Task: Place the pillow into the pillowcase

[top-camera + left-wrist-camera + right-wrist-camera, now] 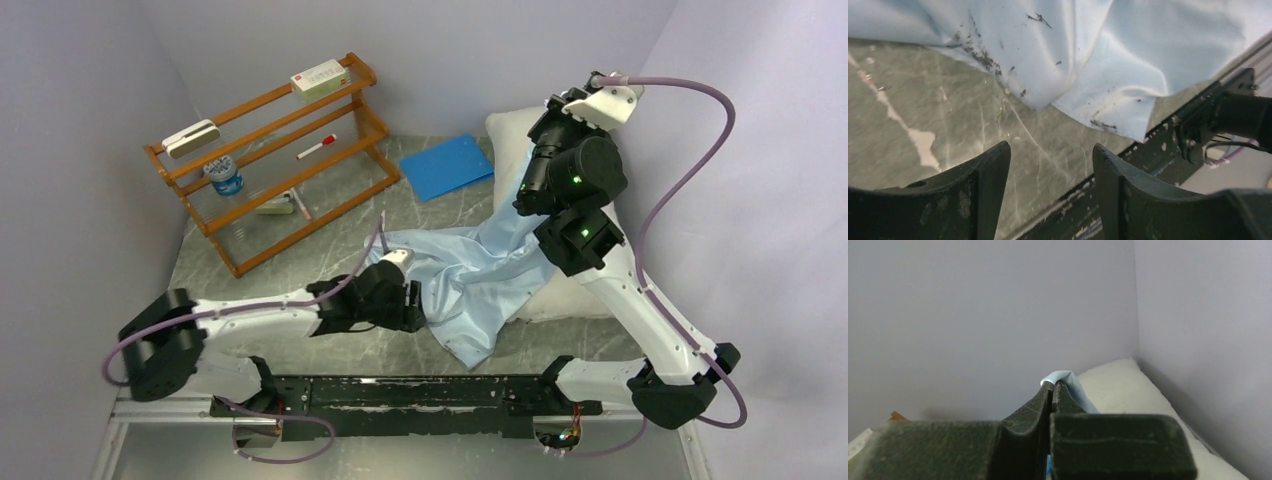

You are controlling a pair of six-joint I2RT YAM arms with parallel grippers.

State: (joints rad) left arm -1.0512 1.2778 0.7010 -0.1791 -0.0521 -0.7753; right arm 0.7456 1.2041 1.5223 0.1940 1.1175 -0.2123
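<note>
Pillowcase (468, 275) cloth is pinched between the closed tips of the right gripper (1053, 386) and held up. From there it drapes down across the pillow (508, 140), which lies below and beyond those fingers against the wall, outside the case. The left gripper (1050, 150) hovers parted and empty, with the loose hem just ahead of its tips. The step in hand looks like opening the mouth; next, the left fingers need one hem layer. Nothing visibly fills the case.

A robotics lab test cell: plain lilac walls (80, 150) enclose a marbled table (330, 245) with robot arms (260, 310) bolted on.
</note>
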